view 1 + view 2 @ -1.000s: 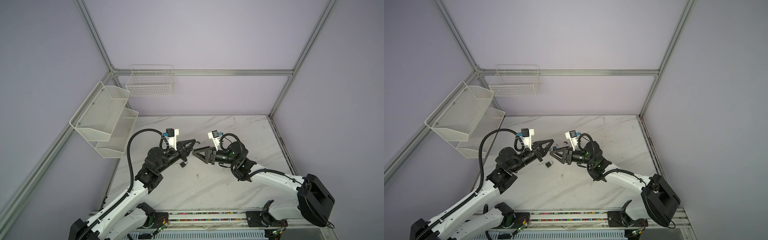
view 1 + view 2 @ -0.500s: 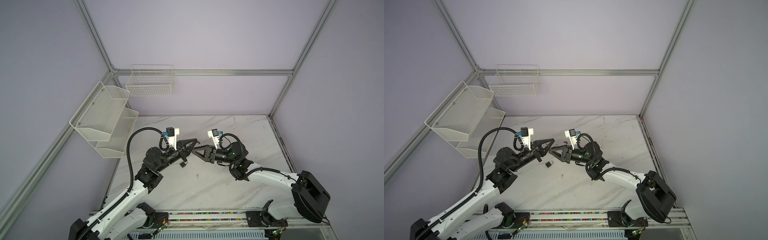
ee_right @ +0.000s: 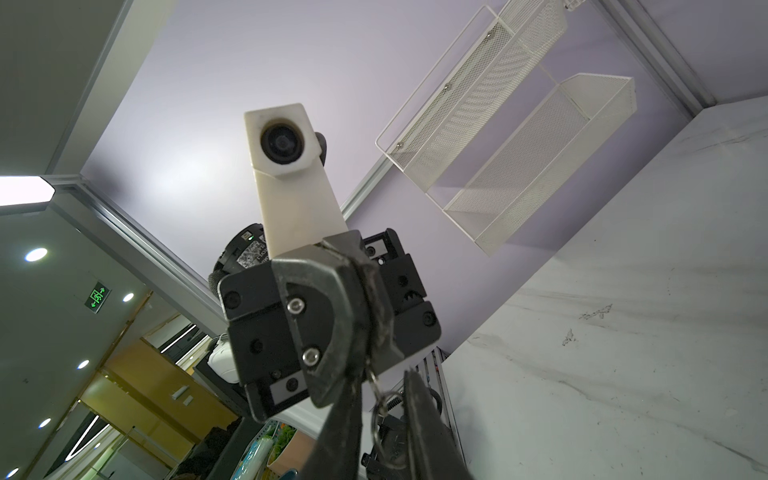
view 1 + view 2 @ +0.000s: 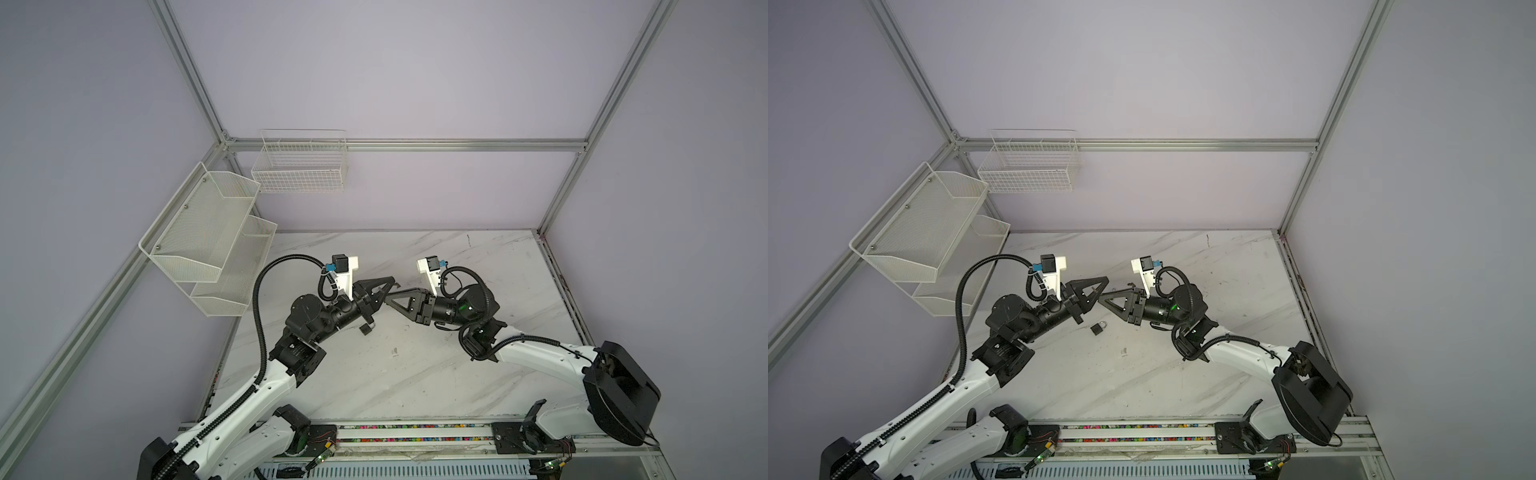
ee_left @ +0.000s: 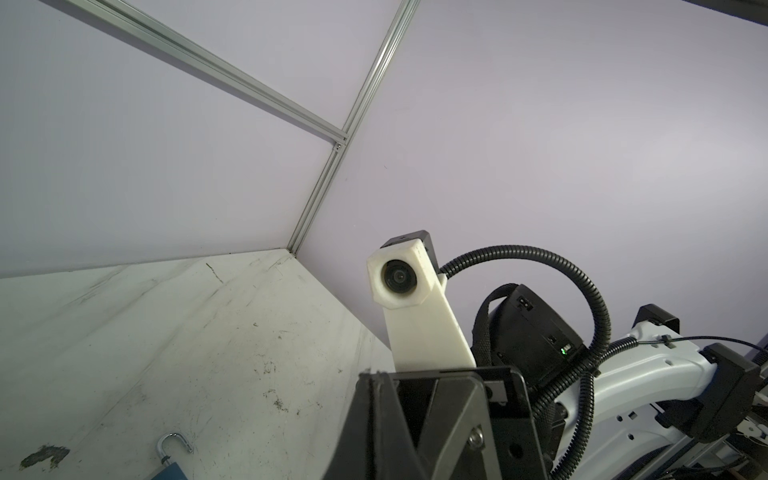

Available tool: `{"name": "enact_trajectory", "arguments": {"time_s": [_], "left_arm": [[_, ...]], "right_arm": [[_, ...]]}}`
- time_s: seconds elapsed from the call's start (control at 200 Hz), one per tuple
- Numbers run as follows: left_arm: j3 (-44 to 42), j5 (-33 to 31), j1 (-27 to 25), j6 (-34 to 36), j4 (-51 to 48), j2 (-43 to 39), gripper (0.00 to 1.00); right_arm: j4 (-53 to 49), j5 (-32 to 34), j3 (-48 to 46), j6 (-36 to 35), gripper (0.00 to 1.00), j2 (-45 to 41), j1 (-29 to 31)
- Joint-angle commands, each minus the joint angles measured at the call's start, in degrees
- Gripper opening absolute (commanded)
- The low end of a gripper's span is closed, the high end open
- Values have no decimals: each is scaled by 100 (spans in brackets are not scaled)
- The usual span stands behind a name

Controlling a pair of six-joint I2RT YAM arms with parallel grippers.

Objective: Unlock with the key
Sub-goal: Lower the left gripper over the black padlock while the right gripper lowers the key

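My left gripper [image 4: 390,286] is held above the table, shut on the key, which is hidden between its fingers. Only the key ring [image 3: 384,415] shows, hanging from the left gripper's tip [image 3: 361,324] in the right wrist view. My right gripper [image 3: 384,386] faces it tip to tip [image 4: 1102,298]. Its fingers [image 3: 424,436] stand on either side of the ring with a narrow gap, not touching it. The padlock [image 4: 1098,328] lies on the table below both grippers. In the left wrist view the padlock [image 5: 170,457] has a blue body, and its silver shackle looks free at one end.
The marble table [image 4: 415,374] is walled at the back and on both sides. White mesh shelves [image 4: 212,241] hang on the left wall and a wire basket [image 4: 299,166] on the back wall. Both arms meet over the table's middle.
My right gripper has risen slightly at the left gripper's tip, and its jaws have narrowed around the key ring. The left arm has barely moved.
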Motion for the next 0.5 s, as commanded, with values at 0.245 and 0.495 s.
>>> {"name": "enact_trajectory", "arguments": {"time_s": [0.245, 0.495], "left_arm": [[495, -224, -27, 28, 200, -24, 0], [493, -260, -20, 41, 171, -15, 0]], "right_arm": [[500, -173, 58, 178, 12, 81, 1], [355, -167, 159, 70, 2, 42, 1]]}}
